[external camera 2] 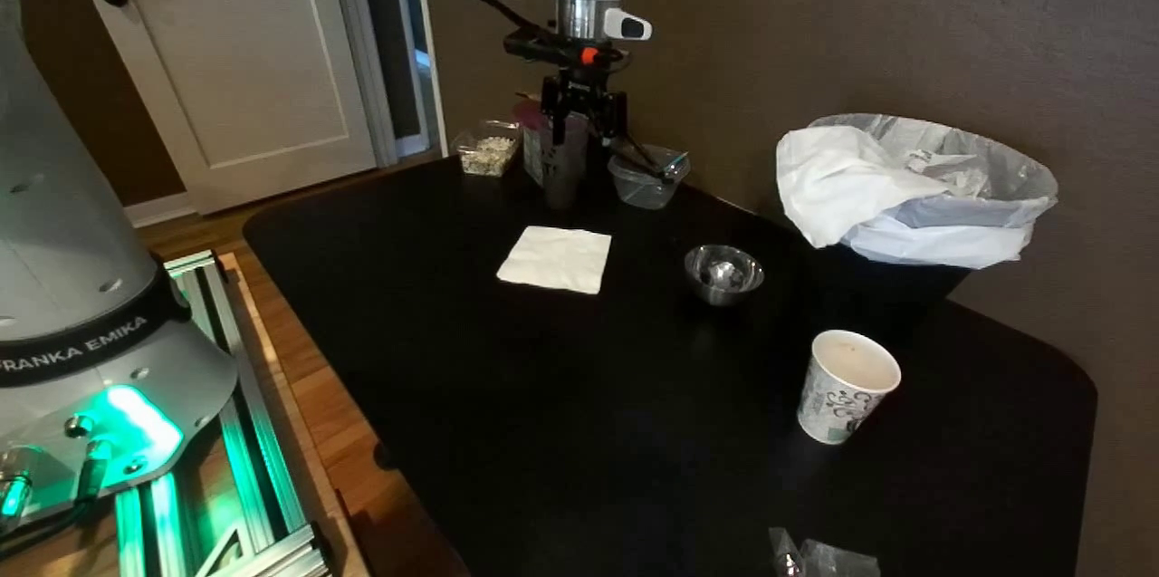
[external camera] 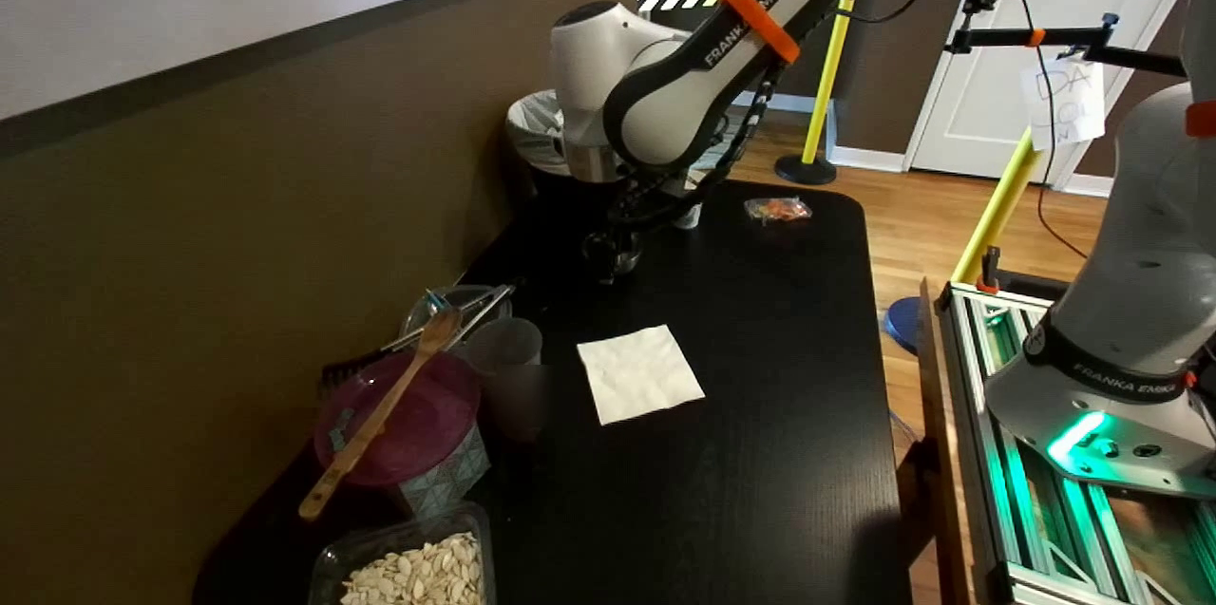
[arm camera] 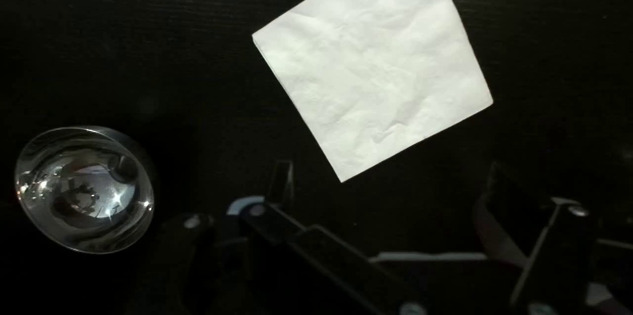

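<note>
White napkin [arm camera: 373, 67] on dark table [arm camera: 148, 58]; bowl [arm camera: 84, 191] (glinting inside) left; tool [arm camera: 388, 186] spread wide.

1. Napkin [external camera 2: 555, 260]: lay flat on the table [external camera 2: 589, 414], left of the bowl [external camera 2: 722, 294] in an exterior view.
2. Cup [external camera 2: 838, 400]: in that view, stood right of and before the bowl.
3. Gripper [external camera 2: 588, 131]: hung above the table.
4. Seeds [external camera: 418, 576]: lay in the tub [external camera: 487, 556], in an exterior view left of and before the napkin.

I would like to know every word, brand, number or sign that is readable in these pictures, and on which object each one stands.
"FRANK ... MIKA" on the arm; the strap hides the middle.
"FRANKA EMIKA" on the base.
Lettering on the cup: too blurred to read.
Handwriting on the sheet: too unclear to read with certainty.
</note>
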Robot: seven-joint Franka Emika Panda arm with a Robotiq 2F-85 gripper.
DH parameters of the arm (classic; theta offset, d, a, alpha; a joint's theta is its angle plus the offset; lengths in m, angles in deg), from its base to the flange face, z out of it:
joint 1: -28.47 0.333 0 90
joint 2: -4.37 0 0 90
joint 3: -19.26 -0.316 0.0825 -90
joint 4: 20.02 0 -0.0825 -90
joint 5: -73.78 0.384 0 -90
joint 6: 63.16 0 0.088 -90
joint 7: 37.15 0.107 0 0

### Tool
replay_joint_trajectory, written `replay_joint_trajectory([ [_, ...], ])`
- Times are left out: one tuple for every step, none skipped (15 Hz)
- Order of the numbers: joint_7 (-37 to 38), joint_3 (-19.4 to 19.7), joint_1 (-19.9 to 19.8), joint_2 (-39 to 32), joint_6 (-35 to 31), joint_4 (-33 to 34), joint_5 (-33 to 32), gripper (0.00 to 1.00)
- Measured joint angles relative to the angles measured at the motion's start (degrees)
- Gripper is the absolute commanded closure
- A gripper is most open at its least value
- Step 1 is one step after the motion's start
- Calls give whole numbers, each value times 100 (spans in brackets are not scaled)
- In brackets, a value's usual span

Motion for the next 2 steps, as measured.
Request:
replay_joint_trajectory([
  [2,-7,5,6,0,13,-1,0],
  [2,-1,-5,-3,0,29,-1,0],
])
